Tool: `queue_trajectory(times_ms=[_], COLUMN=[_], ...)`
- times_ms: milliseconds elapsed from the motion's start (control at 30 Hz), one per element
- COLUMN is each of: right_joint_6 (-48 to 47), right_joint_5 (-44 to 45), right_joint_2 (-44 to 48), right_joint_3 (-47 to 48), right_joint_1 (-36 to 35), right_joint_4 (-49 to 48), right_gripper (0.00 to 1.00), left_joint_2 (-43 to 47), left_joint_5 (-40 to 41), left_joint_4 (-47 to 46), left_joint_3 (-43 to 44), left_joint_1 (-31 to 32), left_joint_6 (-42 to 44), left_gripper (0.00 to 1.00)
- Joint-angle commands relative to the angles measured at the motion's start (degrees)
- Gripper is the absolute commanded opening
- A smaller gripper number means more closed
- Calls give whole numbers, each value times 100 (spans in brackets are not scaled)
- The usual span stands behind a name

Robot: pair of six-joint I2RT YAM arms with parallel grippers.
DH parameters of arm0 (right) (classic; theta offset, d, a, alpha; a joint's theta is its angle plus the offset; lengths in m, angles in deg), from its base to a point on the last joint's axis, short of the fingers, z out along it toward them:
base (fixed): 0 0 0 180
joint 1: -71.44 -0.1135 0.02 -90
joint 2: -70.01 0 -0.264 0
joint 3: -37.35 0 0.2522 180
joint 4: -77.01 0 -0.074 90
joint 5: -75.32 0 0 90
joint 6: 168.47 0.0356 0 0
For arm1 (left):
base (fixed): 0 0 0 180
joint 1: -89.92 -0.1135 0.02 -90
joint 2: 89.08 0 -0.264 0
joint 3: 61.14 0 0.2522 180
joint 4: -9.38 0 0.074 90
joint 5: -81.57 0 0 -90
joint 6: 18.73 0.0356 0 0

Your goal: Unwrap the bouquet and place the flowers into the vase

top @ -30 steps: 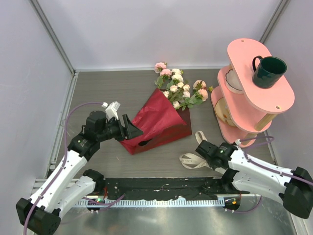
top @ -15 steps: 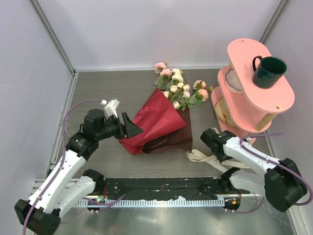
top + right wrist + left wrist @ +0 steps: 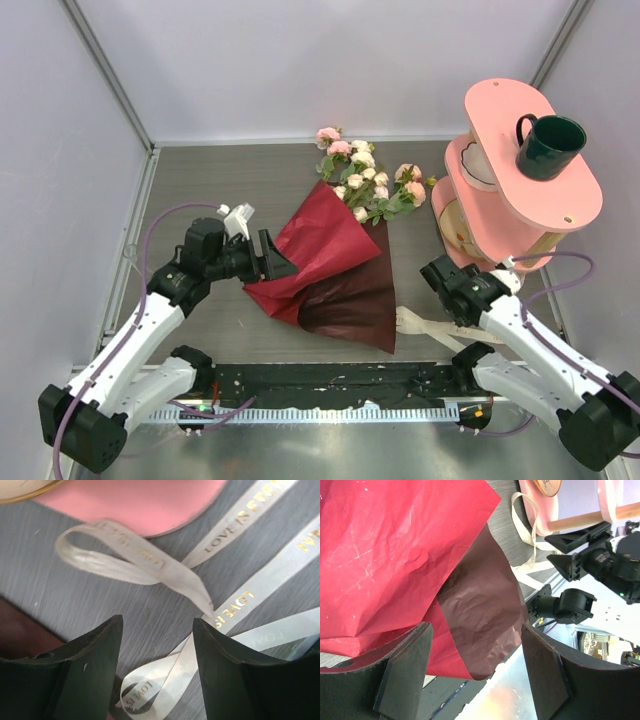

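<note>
Nearest to the arms, the cream ribbon lay loose on the table, apart from the bouquet, so the bow was already undone. The right gripper hovered just over this ribbon with its jaws apart and nothing between them. On the other side, the left gripper also had its jaws wide apart, and the edge of the dark red paper lay in the gap without being pinched.

I judged the step in hand to be opening the paper. To do it well, the left gripper should close only on the loose top sheet and draw it sideways, across the stems, while the right one holds down the lower flap.

The bouquet lay in the middle of the table. Its long axis ran from near-left to far-right, and the flowers pointed towards the back wall. Further right stood a pink shelf. The vase I could not see.
</note>
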Motion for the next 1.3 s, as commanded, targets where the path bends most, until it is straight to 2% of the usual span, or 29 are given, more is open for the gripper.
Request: queue_trajectory(times_ms=[0, 33, 133, 167, 200, 233, 267, 333, 400, 500, 567, 667, 733, 767, 833, 867, 933, 1067, 1167, 1233, 1267], right_joint_6=[-1900, -2835, -4036, -4736, -5056, -5277, -5583, -5735, -5885, -5982, -6035, -6026, -6209, -6289, -6534, -6614, -6737, -7176, -7256, -7213, -7152], right_joint_5=[-306, -465, -1439, -1720, -2010, -2613, -2811, -3172, -3112, -2463, -2313, -2425, -2487, -2514, -2575, -2610, -2794, -2962, -2988, -3154, -3234], right_joint_2=[542, 630, 973, 1043, 1096, 1079, 1036, 713, 352, -509, -1306, -2344, -2803, -3241, -3630, -3797, -4324, -5344, -5434, -5022, -4855], right_joint_3=[95, 86, -45, -185, -265, -344, -475, -590, -722, -662, -400, 83, 435, 925, 1489, 2058, 2597, 4387, 4683, 4351, 4174], right_joint_1=[-19, -20, -46, -46, -46, -55, -72, -186, -396, -1186, -1582, -1681, -1681, -1689, -1698, -1716, -1707, -1698, -1681, -1655, -1646], right_joint_4=[-1181, -1517, -2783, -3100, -3703, -4005, -4260, -4973, -5621, -6334, -6740, -7407, -7628, -7707, -7735, -7769, -7883, -7473, -7269, -7243, -7251], right_gripper=[65, 67, 68, 68, 68, 69, 68, 67, 66, 62, 60, 57, 57, 57, 57, 57, 61, 64, 68, 70, 72], left_joint_2=[-240, -284, -390, -381, -320, -268, -224, -22, 128, 383, 453, 567, 682, 726, 814, 814, 770, 551, 182, -257, -424], left_joint_5=[-326, -343, -335, -274, -221, -168, -98, -36, -62, -159, -168, -45, 51, 78, 192, 227, 315, 745, 1122, 1387, 1762], left_joint_4=[-639, -788, -1087, -1132, -1167, -1202, -1229, -1247, -1247, -1221, -1010, -615, -509, -500, -509, -500, -517, -570, -649, -579, -422], left_joint_3=[-274, -379, -607, -661, -731, -836, -889, -995, -1048, -1110, -1040, -881, -828, -828, -837, -846, -890, -899, -733, -566, -304], left_joint_1=[7, 7, 16, 16, 16, 16, 16, 25, 25, 69, 122, 218, 332, 376, 482, 517, 640, 799, 825, 825, 825], left_joint_6=[-224, -303, -409, -409, -418, -418, -444, -488, -620, -760, -770, -734, -769, -787, -892, -936, -1033, -1139, -1165, -1078, -903], left_gripper=[76, 75, 74, 74, 73, 73, 73, 73, 72, 70, 67, 66, 66, 66, 68, 68, 68, 68, 67, 67, 67])
